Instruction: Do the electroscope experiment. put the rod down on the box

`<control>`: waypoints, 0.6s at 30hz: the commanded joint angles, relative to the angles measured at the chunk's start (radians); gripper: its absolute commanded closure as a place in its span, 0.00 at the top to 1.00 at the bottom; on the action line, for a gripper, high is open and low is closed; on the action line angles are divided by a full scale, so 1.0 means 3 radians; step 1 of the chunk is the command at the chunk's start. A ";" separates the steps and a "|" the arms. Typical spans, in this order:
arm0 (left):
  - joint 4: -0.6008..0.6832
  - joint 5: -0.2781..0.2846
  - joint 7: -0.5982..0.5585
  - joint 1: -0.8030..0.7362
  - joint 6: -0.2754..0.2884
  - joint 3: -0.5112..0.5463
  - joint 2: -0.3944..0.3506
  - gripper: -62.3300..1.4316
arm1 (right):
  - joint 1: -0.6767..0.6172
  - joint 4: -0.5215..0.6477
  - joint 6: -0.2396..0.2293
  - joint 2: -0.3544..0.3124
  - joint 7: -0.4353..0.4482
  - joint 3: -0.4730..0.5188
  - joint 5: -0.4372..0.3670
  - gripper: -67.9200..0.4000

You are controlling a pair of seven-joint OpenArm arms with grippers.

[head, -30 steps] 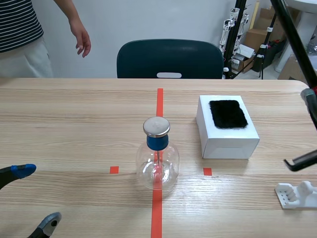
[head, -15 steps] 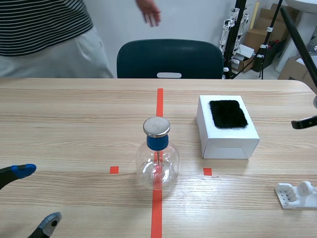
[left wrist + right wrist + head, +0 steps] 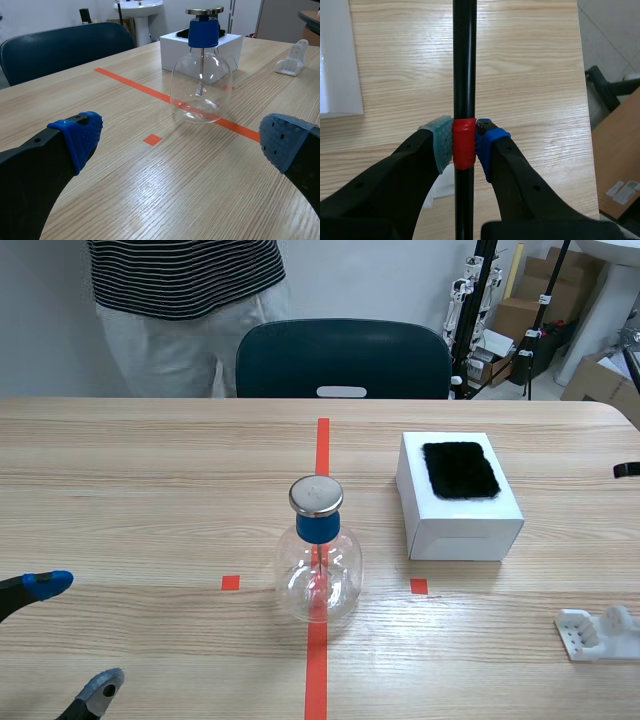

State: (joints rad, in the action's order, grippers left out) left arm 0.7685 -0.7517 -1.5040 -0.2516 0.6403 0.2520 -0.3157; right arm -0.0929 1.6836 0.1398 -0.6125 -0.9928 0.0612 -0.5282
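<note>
One rod [image 3: 464,60], smooth, black and round, has a red band [image 3: 464,145] around it. The right gripper [image 3: 464,142] has its fingers clamped on that band, one dotted pad [image 3: 441,144] pressed to each side. The rod runs straight ahead from between the fingers, over the pale wood-grain surface [image 3: 150,490]. It is beside the box [image 3: 455,515], apart from it and not lying on it. In the scene view this arm is almost out of sight at the right edge.

The one box is white cardboard and rectangular, with a black fuzzy patch [image 3: 460,470] on its top. One electroscope flask [image 3: 318,575] stands on the centre tape line. It is clear, round-bellied glass with a blue collar [image 3: 318,527] and a flat metal disc [image 3: 316,495] on top. One small white plastic stand [image 3: 598,632] lies near the right front corner.

The left gripper [image 3: 182,137] is low at the near left, aimed toward the flask. Its fingers are spread wide with nothing between them.

One dark chair [image 3: 342,358] stands across the surface, and one person [image 3: 185,300] in a striped shirt stands beside it.
</note>
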 commanded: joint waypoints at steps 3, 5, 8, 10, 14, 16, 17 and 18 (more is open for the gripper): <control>0.0041 0.0036 -0.0166 0.0009 0.0004 0.0022 -0.0003 1.00 | 0.0294 -0.0126 -0.0273 -0.0125 -0.0111 -0.0220 0.0003 0.01; 0.0041 0.0036 -0.0166 0.0009 0.0004 0.0022 -0.0003 1.00 | 0.0436 -0.0234 -0.0430 -0.0145 -0.0184 -0.0351 0.0003 0.01; 0.0041 0.0036 -0.0166 0.0009 0.0004 0.0022 -0.0003 1.00 | 0.0615 -0.0392 -0.0472 -0.0148 -0.0299 -0.0511 0.0003 0.01; 0.0041 0.0036 -0.0166 0.0009 0.0004 0.0022 -0.0003 1.00 | 0.0713 -0.0524 -0.0472 -0.0148 -0.0346 -0.0595 0.0001 0.01; 0.0041 0.0036 -0.0166 0.0009 0.0004 0.0022 -0.0003 1.00 | 0.0852 -0.0842 -0.0473 -0.0165 -0.0347 -0.0712 0.0000 0.01; 0.0041 0.0036 -0.0166 0.0009 0.0004 0.0022 -0.0003 1.00 | 0.0895 -0.0971 -0.0510 -0.0164 -0.0333 -0.0732 -0.0001 0.01; 0.0041 0.0036 -0.0166 0.0009 0.0004 0.0022 -0.0003 1.00 | 0.0916 -0.1034 -0.0573 -0.0164 -0.0331 -0.0739 -0.0001 0.01; 0.0041 0.0036 -0.0166 0.0009 0.0004 0.0022 -0.0003 1.00 | 0.0935 -0.1078 -0.0636 -0.0164 -0.0312 -0.0745 -0.0003 0.01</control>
State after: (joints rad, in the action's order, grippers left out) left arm 0.7685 -0.7517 -1.5040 -0.2516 0.6403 0.2520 -0.3157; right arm 0.1623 1.3418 -0.0437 -0.6334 -1.0992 -0.1680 -0.5304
